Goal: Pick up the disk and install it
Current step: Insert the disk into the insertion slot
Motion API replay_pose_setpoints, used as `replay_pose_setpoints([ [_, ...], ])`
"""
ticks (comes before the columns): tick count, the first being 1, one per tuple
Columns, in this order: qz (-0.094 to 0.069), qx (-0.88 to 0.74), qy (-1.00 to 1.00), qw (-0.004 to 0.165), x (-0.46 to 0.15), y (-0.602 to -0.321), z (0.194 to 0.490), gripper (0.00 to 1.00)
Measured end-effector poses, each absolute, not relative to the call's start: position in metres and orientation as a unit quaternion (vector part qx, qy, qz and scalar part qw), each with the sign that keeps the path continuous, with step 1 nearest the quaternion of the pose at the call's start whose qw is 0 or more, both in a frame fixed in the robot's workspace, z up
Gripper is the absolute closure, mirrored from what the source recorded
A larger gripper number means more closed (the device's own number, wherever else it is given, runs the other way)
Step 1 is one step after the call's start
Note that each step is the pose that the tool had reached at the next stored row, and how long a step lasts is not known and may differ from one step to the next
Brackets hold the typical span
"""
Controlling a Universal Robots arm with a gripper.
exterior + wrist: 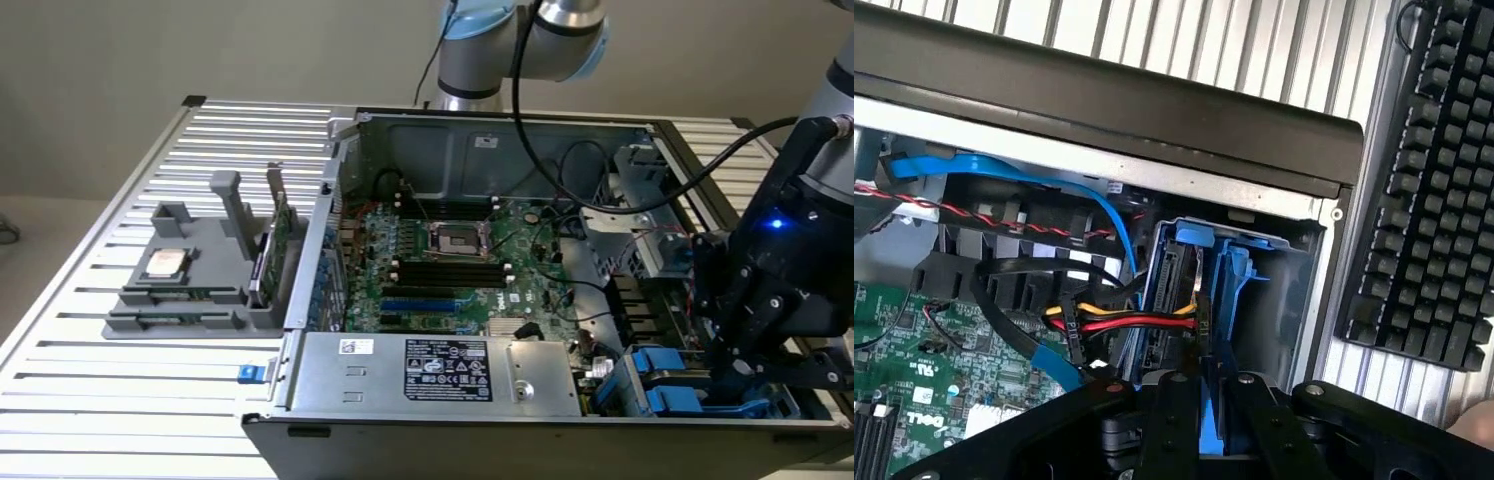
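The gripper (1212, 390) pinches the disk (1176, 285) narrowly by its blue frame. The disk sits in the drive bay (1299, 300), seemingly almost installed but not yet released.

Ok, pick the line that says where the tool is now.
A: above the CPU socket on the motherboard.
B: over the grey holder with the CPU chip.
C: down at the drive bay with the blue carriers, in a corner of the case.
C: the tool is down at the drive bay, right by the blue carriers, well away from the socket and the holder.
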State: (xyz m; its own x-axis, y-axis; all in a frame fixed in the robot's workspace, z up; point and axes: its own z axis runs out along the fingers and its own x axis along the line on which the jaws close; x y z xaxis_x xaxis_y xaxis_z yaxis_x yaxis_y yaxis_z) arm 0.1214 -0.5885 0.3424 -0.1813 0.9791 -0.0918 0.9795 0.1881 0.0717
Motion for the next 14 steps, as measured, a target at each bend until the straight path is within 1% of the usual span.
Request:
replay_pose_setpoints([
  [4,0.003,0.639,0.768,0.049,0.122,-0.584,0.342,0.83],
  [5,-0.001,0.639,0.768,0.041,0.131,-0.58,0.342,0.83],
  [6,-0.004,0.639,0.768,0.038,0.139,-0.577,0.342,0.83],
  [14,-0.005,0.64,0.767,0.036,0.139,-0.576,0.342,0.83],
])
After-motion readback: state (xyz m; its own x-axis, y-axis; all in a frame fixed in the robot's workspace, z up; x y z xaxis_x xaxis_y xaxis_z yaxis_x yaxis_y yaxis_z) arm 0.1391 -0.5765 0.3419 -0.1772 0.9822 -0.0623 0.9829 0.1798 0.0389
